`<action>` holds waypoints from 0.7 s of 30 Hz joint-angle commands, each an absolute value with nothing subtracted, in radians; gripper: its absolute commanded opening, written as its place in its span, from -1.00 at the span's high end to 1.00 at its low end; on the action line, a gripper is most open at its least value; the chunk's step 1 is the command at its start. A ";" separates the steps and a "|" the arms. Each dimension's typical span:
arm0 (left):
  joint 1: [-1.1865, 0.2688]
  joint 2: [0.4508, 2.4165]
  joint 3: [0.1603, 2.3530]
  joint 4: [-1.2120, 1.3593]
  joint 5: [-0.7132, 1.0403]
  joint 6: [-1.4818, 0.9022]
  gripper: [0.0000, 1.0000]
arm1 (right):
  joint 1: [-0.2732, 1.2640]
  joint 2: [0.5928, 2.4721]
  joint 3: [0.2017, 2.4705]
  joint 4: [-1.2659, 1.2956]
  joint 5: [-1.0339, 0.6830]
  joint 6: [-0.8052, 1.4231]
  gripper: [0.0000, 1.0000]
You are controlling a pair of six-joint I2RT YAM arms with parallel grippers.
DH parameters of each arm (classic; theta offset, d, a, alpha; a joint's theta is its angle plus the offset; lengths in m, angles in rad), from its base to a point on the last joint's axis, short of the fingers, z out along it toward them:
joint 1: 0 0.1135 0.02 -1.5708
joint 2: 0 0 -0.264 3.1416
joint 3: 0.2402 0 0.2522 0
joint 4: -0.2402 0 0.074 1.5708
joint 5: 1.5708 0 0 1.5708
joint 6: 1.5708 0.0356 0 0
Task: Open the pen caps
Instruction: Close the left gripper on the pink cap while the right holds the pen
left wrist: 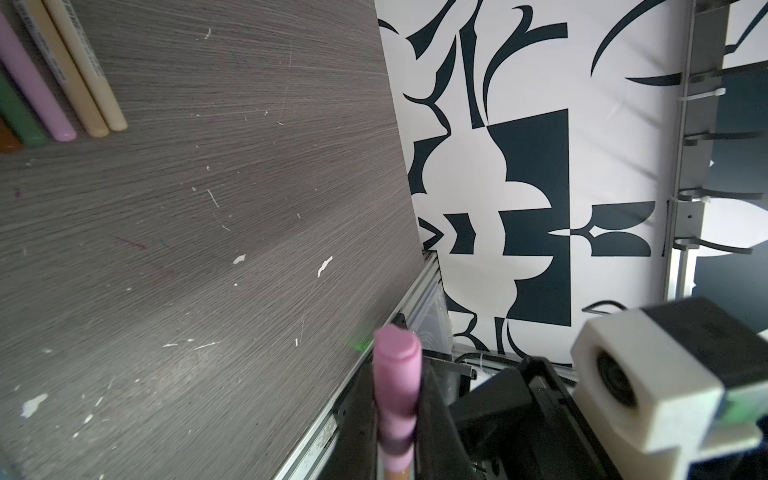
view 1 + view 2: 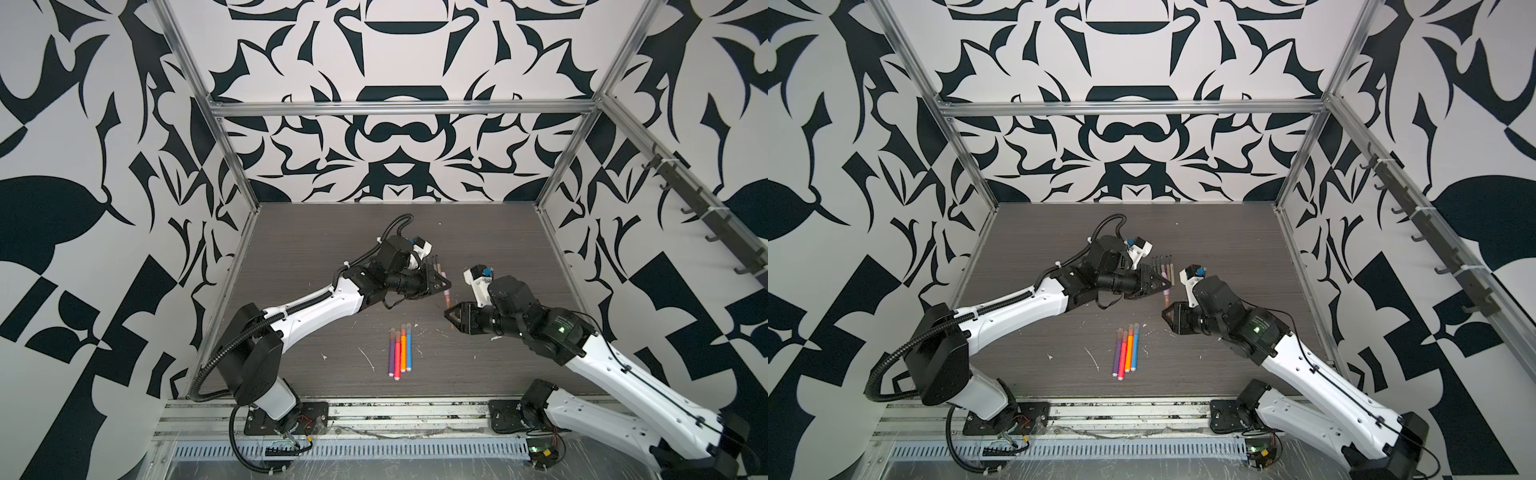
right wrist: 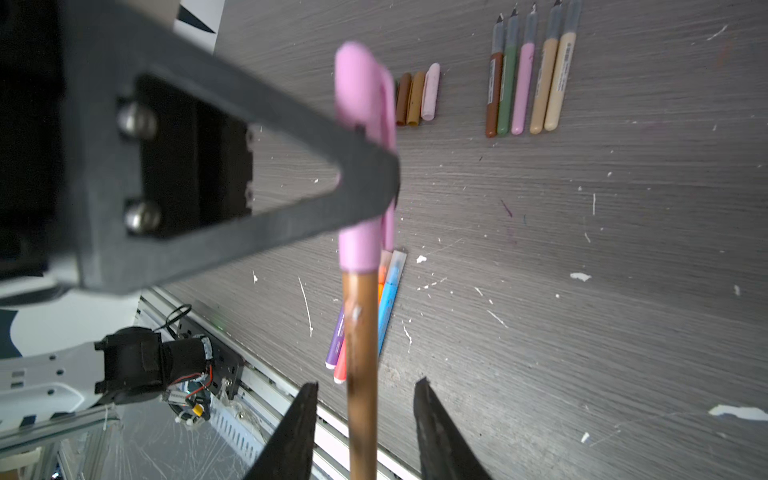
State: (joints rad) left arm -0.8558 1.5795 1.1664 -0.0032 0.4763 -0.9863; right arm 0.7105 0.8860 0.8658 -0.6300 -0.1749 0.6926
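Mid-desk, both arms in.

My left hand (image 2: pixel 446 286) is clamped across a pink cap (image 3: pixel 357 83). In the right wrist view, one dark finger lies square over the cap's middle, with cap showing on both sides of it. The left wrist view shows the cap's rounded end (image 1: pixel 397 365) sticking out past the fingers.

The cap is seated on the end of a brown pen (image 3: pixel 361 353). The barrel runs from the cap towards my right hand (image 3: pixel 366 382), above the desk (image 2: pixel 291 232).

My right hand is apart. The barrel passes between its two fingertips with a gap on either side, and neither pad touches it. In both top views the two hands face each other, tips near one another, with the pen bridging them.

On the desk:
- Five thin pens (image 3: pixel 523 91) lie side by side, far from the arm bases: brown, green, pink and two tan. All are uncapped, with nibs showing.
- The loose caps (image 3: pixel 415 99) lie in a short row beside them: brown, ochre and pale pink. One more is mostly hidden behind the held cap.
- Four bright pens (image 2: pixel 401 349) lie nearer the arm bases, touching in a row: purple, pink, orange and blue. Each wears a translucent cap.
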 commanded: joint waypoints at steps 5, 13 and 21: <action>-0.859 1.563 1.174 0.011 0.490 -0.960 1.00 | 0.614 0.939 0.919 -0.551 -0.330 0.658 0.57; -0.847 1.617 1.220 0.057 0.498 -0.953 1.00 | 0.610 0.938 0.824 -0.477 -0.406 0.711 0.70; -0.745 1.690 1.316 0.074 0.559 -0.945 1.00 | 0.611 0.855 0.720 -0.463 -0.422 0.763 1.00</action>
